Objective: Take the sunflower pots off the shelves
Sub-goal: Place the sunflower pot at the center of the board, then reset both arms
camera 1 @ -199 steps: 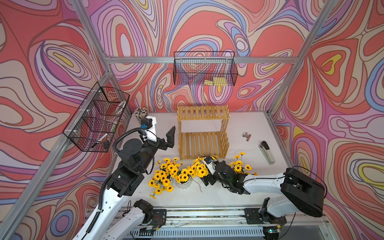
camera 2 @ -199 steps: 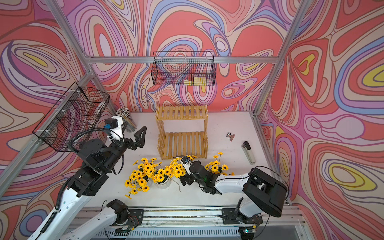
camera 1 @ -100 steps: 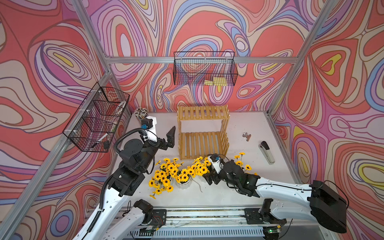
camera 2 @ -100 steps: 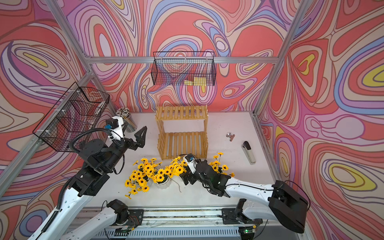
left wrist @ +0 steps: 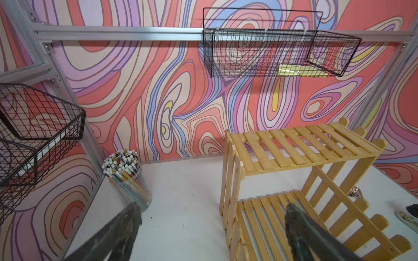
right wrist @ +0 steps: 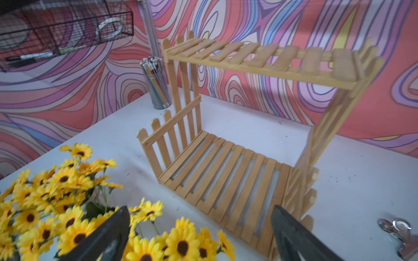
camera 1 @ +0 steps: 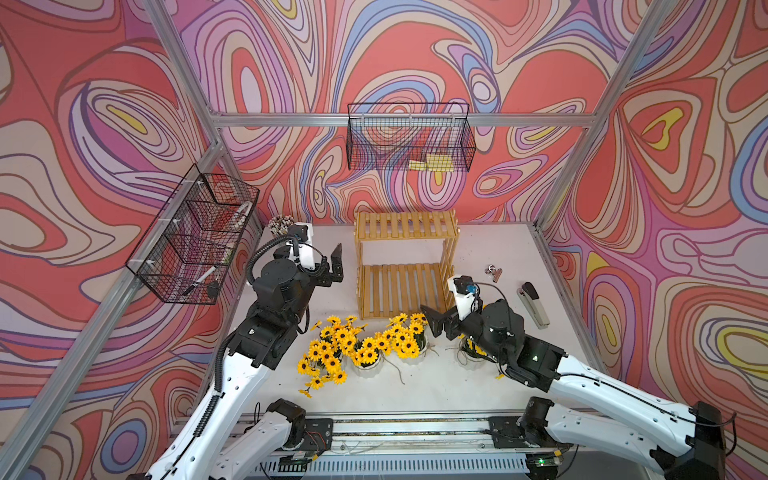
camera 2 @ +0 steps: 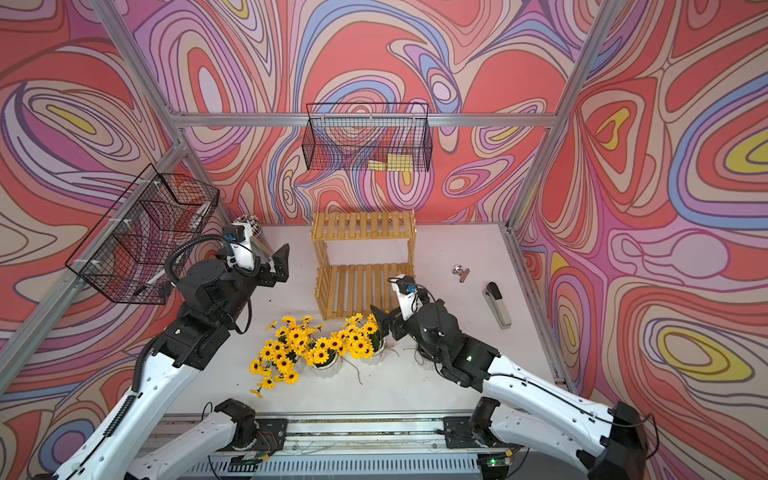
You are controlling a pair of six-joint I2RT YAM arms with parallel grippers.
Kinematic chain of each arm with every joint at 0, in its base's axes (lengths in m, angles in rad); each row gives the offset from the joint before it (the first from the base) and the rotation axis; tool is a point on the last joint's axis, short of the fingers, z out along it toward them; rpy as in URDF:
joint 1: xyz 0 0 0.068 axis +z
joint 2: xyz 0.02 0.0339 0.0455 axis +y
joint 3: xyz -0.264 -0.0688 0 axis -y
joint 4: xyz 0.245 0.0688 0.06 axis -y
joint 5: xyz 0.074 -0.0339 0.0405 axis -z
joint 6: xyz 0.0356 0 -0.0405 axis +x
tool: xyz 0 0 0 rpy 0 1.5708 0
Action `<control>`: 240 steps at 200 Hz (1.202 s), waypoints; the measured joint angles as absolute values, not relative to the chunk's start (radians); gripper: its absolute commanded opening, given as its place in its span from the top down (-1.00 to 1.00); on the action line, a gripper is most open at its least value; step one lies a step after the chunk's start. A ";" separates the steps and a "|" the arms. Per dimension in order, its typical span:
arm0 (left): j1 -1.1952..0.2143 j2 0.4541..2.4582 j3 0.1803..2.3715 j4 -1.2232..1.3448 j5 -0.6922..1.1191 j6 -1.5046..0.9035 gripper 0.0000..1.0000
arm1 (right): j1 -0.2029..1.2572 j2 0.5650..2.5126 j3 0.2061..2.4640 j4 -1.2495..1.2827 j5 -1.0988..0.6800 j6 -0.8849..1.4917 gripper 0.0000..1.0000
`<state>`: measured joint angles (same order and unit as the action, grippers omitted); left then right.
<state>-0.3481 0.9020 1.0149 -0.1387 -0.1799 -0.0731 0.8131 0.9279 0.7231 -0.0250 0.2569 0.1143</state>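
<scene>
R gripper (right wrist: 199, 211) empty, sunflower pots (right wrist: 56, 192) just beside, off shelves (right wrist: 226, 178).

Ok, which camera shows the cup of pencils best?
The left wrist view: the cup of pencils stands close and sharp. The right wrist view shows it farther off beside the shelves; both top views catch only its top behind the left arm.

The shelves (camera 1: 405, 226) were yellowish slatted wood, smooth and matt. The wire basket (camera 1: 409, 137) was black metal mesh. The table (camera 1: 436, 386) was matt white, lightly scuffed.
</scene>
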 measured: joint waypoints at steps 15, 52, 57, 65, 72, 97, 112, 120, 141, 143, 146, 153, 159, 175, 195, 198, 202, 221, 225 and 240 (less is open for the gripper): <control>-0.310 0.926 1.015 -0.140 -0.163 -0.083 -1.00 | 0.698 0.946 0.743 -0.022 0.229 0.123 -0.96; -0.202 0.983 0.991 -0.129 -0.100 -0.135 -1.00 | 0.370 1.016 0.749 0.001 0.075 0.196 -0.97; -0.187 0.990 0.976 -0.120 -0.097 -0.144 -1.00 | 0.326 1.028 0.743 0.018 0.060 0.207 -0.97; -0.169 1.000 0.951 -0.105 -0.097 -0.157 -1.00 | 0.270 1.041 0.731 0.042 0.042 0.224 -0.97; -0.156 1.010 0.925 -0.092 -0.097 -0.166 -0.99 | 0.228 1.053 0.717 0.065 0.028 0.234 -0.97; -0.142 1.064 0.849 -0.076 -0.105 -0.192 -1.00 | 0.065 1.127 0.667 0.139 -0.065 0.294 -0.97; -0.142 1.084 0.812 -0.057 -0.117 -0.197 -1.00 | -0.029 1.186 0.641 0.174 -0.097 0.324 -0.97; -0.142 1.090 0.787 -0.038 -0.124 -0.197 -0.99 | -0.063 1.214 0.631 0.179 -0.093 0.328 -0.96; -0.137 1.102 0.727 0.012 -0.144 -0.196 -0.99 | -0.082 1.260 0.607 0.195 -0.062 0.322 -0.97; -0.136 1.103 0.721 0.017 -0.147 -0.195 -0.99 | -0.082 1.262 0.602 0.202 -0.056 0.321 -0.97; -0.136 1.106 0.713 0.025 -0.152 -0.195 -1.00 | -0.082 1.264 0.596 0.210 -0.049 0.319 -0.97; -0.136 1.110 0.693 0.043 -0.165 -0.194 -1.00 | -0.081 1.266 0.578 0.236 -0.028 0.311 -0.97; -0.136 1.112 0.675 0.059 -0.176 -0.190 -1.00 | -0.081 1.266 0.561 0.259 -0.009 0.301 -0.97; -0.136 1.111 0.615 0.115 -0.199 -0.183 -1.00 | -0.082 1.273 0.511 0.328 0.045 0.276 -0.97; -0.136 1.112 0.559 0.165 -0.224 -0.175 -0.99 | -0.082 1.320 0.461 0.453 0.085 0.243 -0.97; -0.136 1.113 0.554 0.170 -0.228 -0.171 -1.00 | -0.082 1.332 0.455 0.477 0.089 0.236 -0.97; -0.136 1.115 0.549 0.177 -0.232 -0.169 -1.00 | -0.082 1.349 0.450 0.503 0.093 0.229 -0.96; -0.136 1.127 0.546 0.212 -0.249 -0.158 -0.99 | -0.082 1.443 0.433 0.634 0.102 0.193 -0.96; -0.136 1.127 0.545 0.221 -0.253 -0.156 -1.00 | -0.082 1.460 0.430 0.660 0.102 0.188 -0.97; -0.136 1.125 0.520 0.278 -0.270 -0.148 -0.99 | -0.081 1.520 0.424 0.748 0.092 0.166 -0.97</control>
